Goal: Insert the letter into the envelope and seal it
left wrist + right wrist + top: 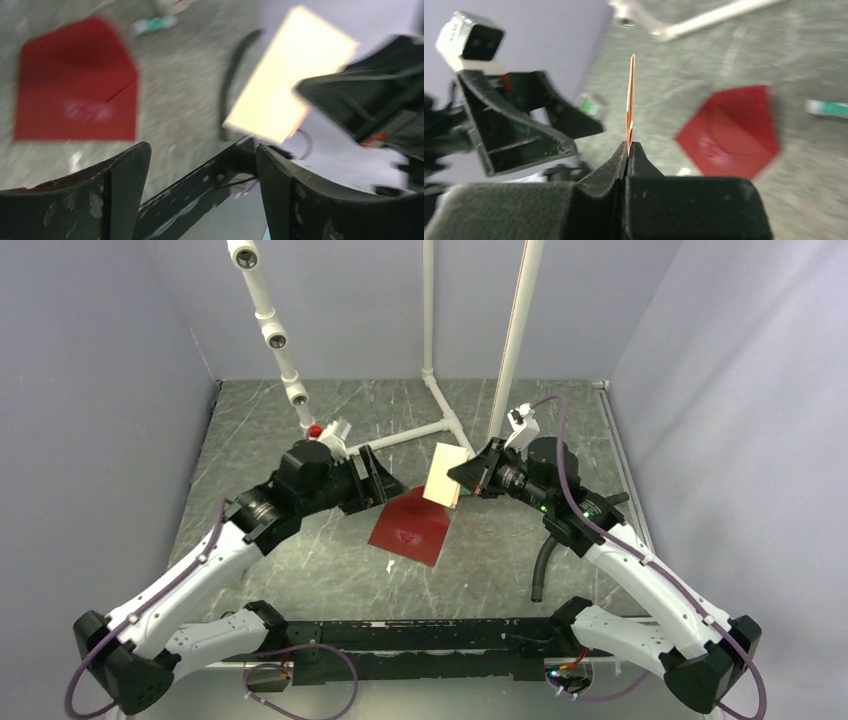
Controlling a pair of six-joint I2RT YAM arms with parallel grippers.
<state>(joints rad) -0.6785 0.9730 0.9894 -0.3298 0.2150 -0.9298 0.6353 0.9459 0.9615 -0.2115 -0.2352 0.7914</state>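
The pale peach letter hangs in the air above the table, seen edge-on in the right wrist view. My right gripper is shut on its edge. The dark red envelope lies flat on the table below, its pointed flap toward the back. It also shows in the wrist views. My left gripper hovers just left of the letter, open, nothing between its fingers. From above it sits at the envelope's far left corner.
White pipe frames stand at the back of the marble table. A green-and-white packet lies on the table beyond the envelope. A black hose lies on the table by the right arm. Grey walls close both sides.
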